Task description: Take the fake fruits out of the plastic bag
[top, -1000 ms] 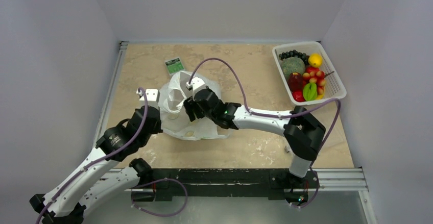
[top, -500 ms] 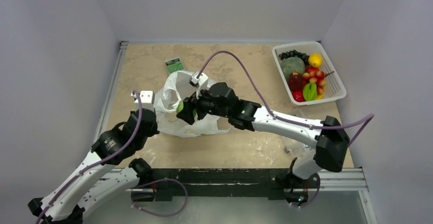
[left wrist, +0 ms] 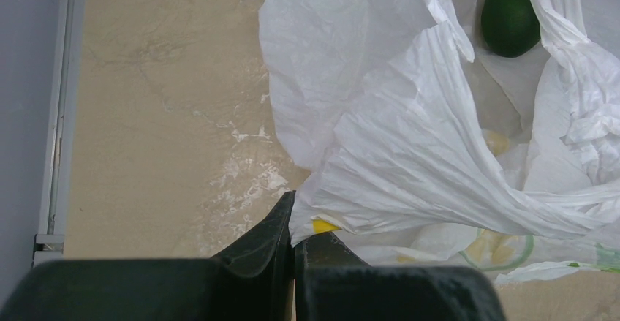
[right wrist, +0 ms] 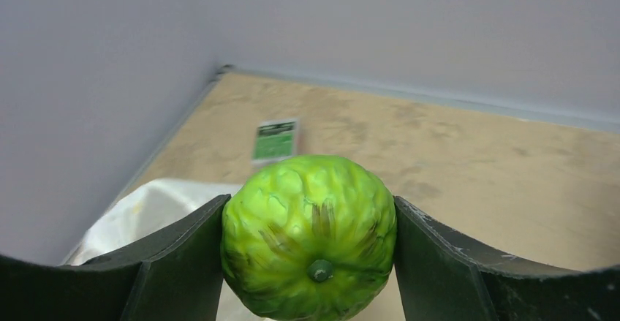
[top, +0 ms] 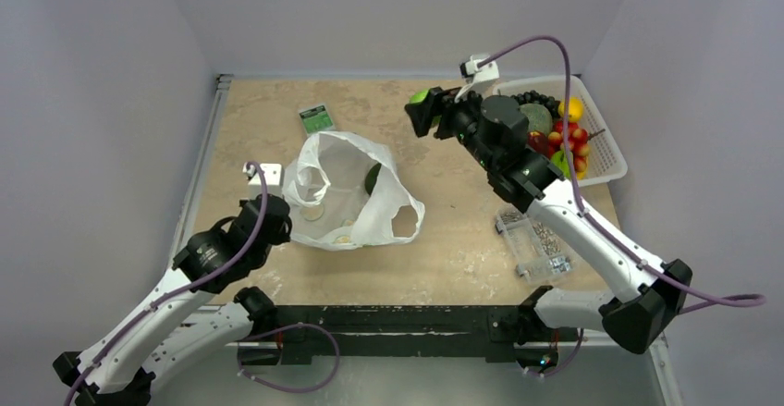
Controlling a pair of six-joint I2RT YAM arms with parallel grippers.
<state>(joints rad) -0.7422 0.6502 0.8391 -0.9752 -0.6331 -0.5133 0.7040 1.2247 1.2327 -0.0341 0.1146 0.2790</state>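
The white plastic bag (top: 347, 193) lies open on the table, left of centre. A dark green fruit (top: 373, 179) sits inside it, also in the left wrist view (left wrist: 509, 15). My left gripper (top: 275, 224) is shut on the bag's near left edge (left wrist: 343, 211). My right gripper (top: 423, 110) is shut on a bumpy light green fruit (right wrist: 309, 235) and holds it high above the table, between the bag and the basket. The bag also shows low in the right wrist view (right wrist: 139, 215).
A white basket (top: 606, 152) with several fruits stands at the back right. A clear box of screws (top: 534, 239) lies right of the bag. A green card (top: 315, 116) lies behind the bag. Walls close in on the left, back and right.
My right gripper has lifted the light green fruit out of the bag and swung it up and right toward the basket. The bag has fallen open. My left gripper still holds its edge.
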